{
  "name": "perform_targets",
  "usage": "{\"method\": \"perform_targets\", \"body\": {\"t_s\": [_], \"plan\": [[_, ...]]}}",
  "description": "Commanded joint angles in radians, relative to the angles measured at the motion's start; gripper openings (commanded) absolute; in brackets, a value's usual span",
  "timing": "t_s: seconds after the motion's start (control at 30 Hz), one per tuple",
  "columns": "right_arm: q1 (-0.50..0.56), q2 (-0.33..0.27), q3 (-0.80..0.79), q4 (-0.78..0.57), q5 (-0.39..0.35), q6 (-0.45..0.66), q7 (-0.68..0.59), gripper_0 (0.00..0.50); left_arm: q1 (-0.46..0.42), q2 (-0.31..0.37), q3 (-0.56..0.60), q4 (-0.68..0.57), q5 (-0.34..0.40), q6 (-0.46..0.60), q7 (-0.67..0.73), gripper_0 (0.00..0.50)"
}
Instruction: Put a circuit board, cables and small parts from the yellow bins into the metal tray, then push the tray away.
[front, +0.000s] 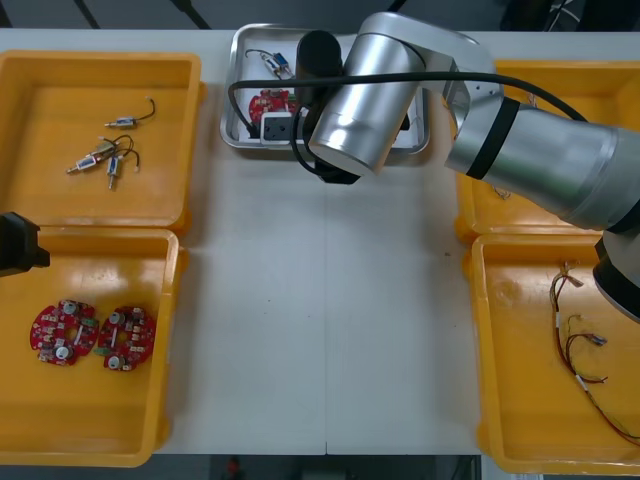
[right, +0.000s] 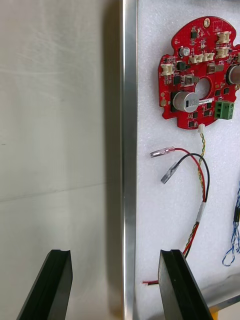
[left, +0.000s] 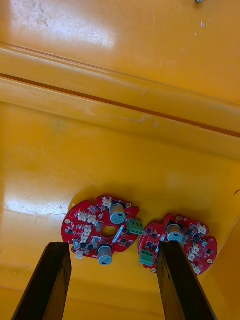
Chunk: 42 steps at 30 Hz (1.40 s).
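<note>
1. Well to the left of the metal tray (front: 234, 100), the left gripper (left: 115, 249) hangs wide open and empty. It is above the spare circuit boards (left: 100, 231) in a yellow bin (front: 100, 420).
2. Inside the tray lie a loaded board (right: 197, 75), a red and yellow cable (right: 200, 200) and a blue and white cable (right: 235, 240). Loading looks mostly done. A small metal part has gone in too.
3. At the tray's rim the right gripper (right: 116, 255) stands wide apart and holds nothing. One finger is over the table (right: 50, 125) and the other over the tray's white floor. The push looks like the main step left.
4. Counts, from left of the tray to right of it:
   - three small metal parts (front: 105, 160) in the farther bin;
   - two spare circuit boards in the nearer bin;
   - one board, two cables and one small metal part in the tray;
   - a tangle of loose cables (front: 580, 350) in a bin to the right, too knotted to count.
</note>
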<state>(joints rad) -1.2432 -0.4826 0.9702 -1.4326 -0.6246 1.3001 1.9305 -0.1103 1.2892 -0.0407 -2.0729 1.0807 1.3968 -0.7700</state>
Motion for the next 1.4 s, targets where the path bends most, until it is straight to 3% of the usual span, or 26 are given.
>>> {"method": "perform_targets", "body": {"t_s": [0.03, 0.17, 0.57, 0.93, 1.17, 1.4], "plan": [[-0.016, -0.064, -0.111, -0.131, -0.064, 0.094, -0.01, 0.5, 0.014, 0.048, 0.018, -0.004, 0.007, -0.008, -0.031, 0.5], [0.053, -0.1, -0.211, -0.269, -0.078, 0.202, -0.054, 0.5, 0.014, 0.048, 0.018, -0.004, 0.007, -0.008, -0.031, 0.5], [0.278, -0.291, -0.335, -0.661, -0.095, 0.372, -0.435, 0.5, 0.014, 0.048, 0.018, -0.004, 0.007, -0.008, -0.031, 0.5], [0.545, -0.435, -0.604, -0.841, -0.227, 0.423, -0.668, 0.5, 0.014, 0.048, 0.018, -0.004, 0.007, -0.008, -0.031, 0.5], [0.722, -0.476, -0.792, -0.867, -0.313, 0.45, -0.749, 0.5, 0.014, 0.048, 0.018, -0.004, 0.007, -0.008, -0.031, 0.5], [0.869, -0.499, -0.963, -0.856, -0.333, 0.469, -0.751, 0.5, 0.014, 0.048, 0.018, -0.004, 0.007, -0.008, -0.031, 0.5]]}}
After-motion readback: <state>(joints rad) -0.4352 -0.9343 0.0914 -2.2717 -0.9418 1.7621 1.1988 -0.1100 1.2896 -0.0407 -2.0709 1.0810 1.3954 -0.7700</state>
